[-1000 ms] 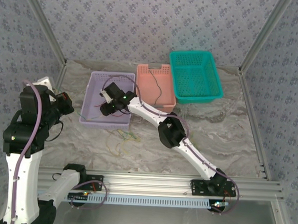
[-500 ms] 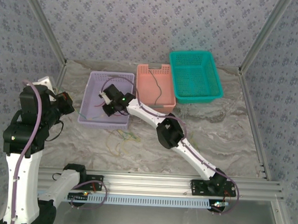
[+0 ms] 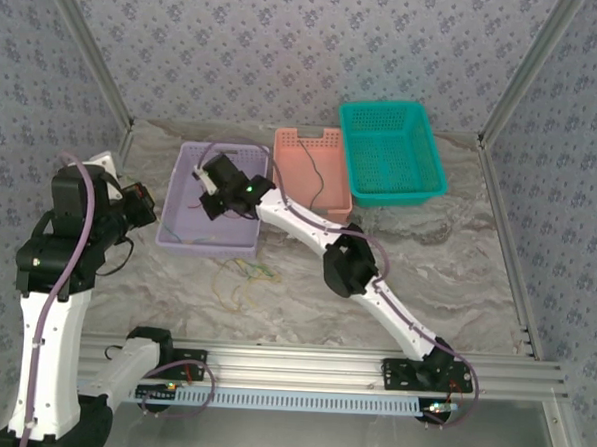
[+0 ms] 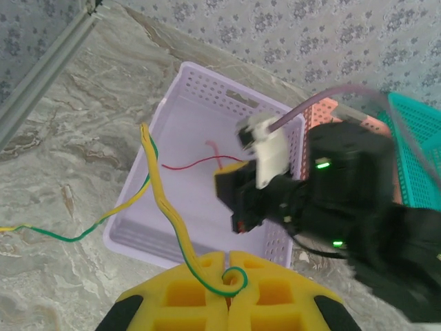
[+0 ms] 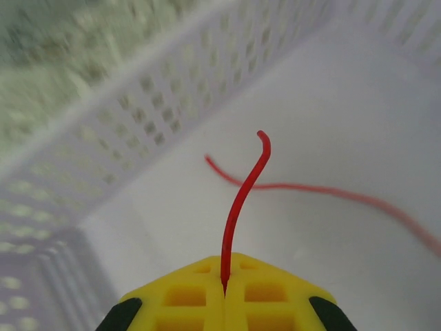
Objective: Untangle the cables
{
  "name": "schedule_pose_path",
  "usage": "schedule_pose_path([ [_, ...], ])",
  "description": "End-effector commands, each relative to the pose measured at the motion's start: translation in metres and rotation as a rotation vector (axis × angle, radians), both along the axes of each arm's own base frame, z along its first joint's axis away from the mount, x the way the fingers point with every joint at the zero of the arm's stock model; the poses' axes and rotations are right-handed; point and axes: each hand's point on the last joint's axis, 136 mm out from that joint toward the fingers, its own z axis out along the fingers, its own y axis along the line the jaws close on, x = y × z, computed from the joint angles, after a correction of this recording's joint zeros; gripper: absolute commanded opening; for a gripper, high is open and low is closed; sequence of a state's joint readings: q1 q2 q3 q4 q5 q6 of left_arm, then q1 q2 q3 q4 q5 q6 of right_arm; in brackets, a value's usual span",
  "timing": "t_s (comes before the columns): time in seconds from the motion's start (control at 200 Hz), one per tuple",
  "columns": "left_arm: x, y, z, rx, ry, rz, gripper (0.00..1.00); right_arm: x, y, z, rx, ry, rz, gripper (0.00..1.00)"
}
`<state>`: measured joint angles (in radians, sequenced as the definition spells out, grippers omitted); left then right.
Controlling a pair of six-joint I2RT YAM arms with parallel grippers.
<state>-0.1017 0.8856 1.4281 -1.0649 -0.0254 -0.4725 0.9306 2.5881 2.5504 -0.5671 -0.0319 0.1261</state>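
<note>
Judged from how things lie, the untangling is partway done. At the left, a thin yellow-and-green cable point(image 4: 160, 200) is stretched over the marbled tabletop point(image 3: 456, 272). A thin red cable point(image 5: 241, 193) is found inside the rectangular lavender plastic basket point(image 3: 192, 243), and a thin black cable point(image 3: 315, 169) is seen in the salmon plastic basket point(image 3: 328, 137) to its right. A loose clump of yellow and green wires point(image 3: 248, 273), lower in the frame than the lavender basket, is yet to be separated.

The left gripper point(image 4: 228, 274) is pressed together, and the yellow-and-green cable is pinched in it. The right gripper point(image 5: 224, 286), over the lavender basket's floor, is likewise closed, with the red cable's end pinched between its yellow pads.
</note>
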Motion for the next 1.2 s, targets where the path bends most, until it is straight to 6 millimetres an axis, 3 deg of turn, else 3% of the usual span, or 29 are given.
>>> schedule_pose_path([
  [0.0, 0.01, -0.008, 0.009, -0.01, -0.027, -0.05, 0.0, 0.018, -0.029, 0.126, 0.158, -0.15, -0.108, 0.0],
  [0.235, 0.044, -0.039, 0.012, -0.097, -0.009, -0.183, 0.0, 0.062, -0.124, 0.179, 0.197, -0.156, -0.323, 0.0],
  [0.35, 0.059, -0.048, 0.009, -0.127, -0.004, -0.221, 0.0, 0.079, -0.166, 0.215, 0.278, -0.162, -0.366, 0.0],
  [0.445, 0.073, -0.062, 0.001, -0.166, 0.011, -0.283, 0.0, 0.091, -0.199, 0.25, 0.3, -0.215, -0.418, 0.0],
  [0.605, 0.101, -0.073, -0.016, -0.156, 0.037, -0.352, 0.0, 0.115, -0.272, 0.281, 0.319, -0.237, -0.567, 0.0],
  [0.705, 0.121, -0.079, -0.016, -0.133, 0.005, -0.396, 0.0, 0.135, -0.319, 0.284, 0.342, -0.229, -0.673, 0.0],
  [0.839, 0.148, -0.088, -0.02, -0.109, -0.008, -0.47, 0.0, 0.156, -0.368, 0.279, 0.344, -0.227, -0.77, 0.0],
  [1.029, 0.182, -0.092, -0.027, -0.091, -0.028, -0.482, 0.0, 0.185, -0.413, 0.255, 0.344, -0.198, -0.854, 0.0],
  [1.114, 0.191, -0.084, -0.03, -0.033, -0.037, -0.46, 0.0, 0.196, -0.427, 0.242, 0.335, -0.187, -0.88, 0.0],
  [1.194, 0.192, -0.09, -0.031, -0.021, -0.047, -0.51, 0.0, 0.207, -0.442, 0.227, 0.321, -0.175, -0.908, 0.0],
])
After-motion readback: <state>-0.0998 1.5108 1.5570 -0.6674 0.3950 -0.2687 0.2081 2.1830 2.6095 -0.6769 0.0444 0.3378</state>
